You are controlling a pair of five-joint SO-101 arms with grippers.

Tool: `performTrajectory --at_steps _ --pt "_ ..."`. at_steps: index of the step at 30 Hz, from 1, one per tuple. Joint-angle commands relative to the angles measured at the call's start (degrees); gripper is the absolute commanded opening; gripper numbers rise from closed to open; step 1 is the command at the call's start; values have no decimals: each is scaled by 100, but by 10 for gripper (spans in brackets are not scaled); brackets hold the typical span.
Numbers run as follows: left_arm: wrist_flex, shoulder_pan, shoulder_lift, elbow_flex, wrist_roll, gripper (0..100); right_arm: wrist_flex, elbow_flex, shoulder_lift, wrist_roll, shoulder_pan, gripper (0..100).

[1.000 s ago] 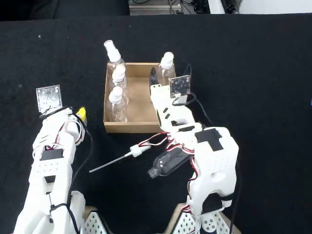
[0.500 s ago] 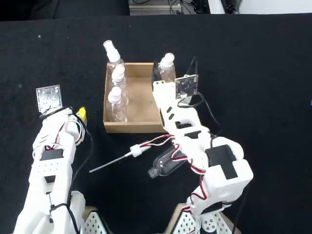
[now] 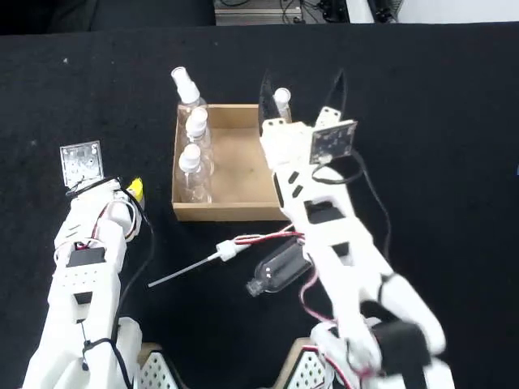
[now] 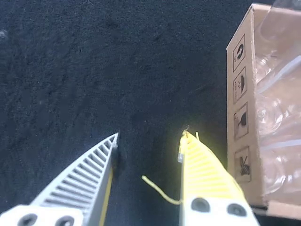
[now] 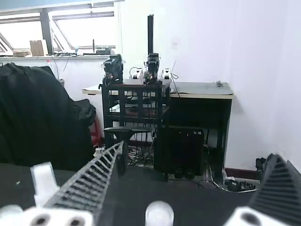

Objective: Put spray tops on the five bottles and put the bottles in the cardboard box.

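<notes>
Clear plastic bottle (image 3: 276, 272), lying sideways, open-necked

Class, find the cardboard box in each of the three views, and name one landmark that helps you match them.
High view: the cardboard box sits just above and left of the picture's centre.
Left wrist view: its printed side wall stands close beside the left gripper.
Right wrist view: not in it.
Shared landmark: the clear bottles standing inside the box, along that wall.
</notes>
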Motion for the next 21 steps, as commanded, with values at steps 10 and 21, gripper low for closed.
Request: performTrajectory --at_steps 10,21 --pt "-141 75 -35 -13 -35 184 6699 -2053 -3336 -18 1864 359" --pt "-141 31 -35 -13 -35 184 10699 -2659 -3547 2884 2101 217"
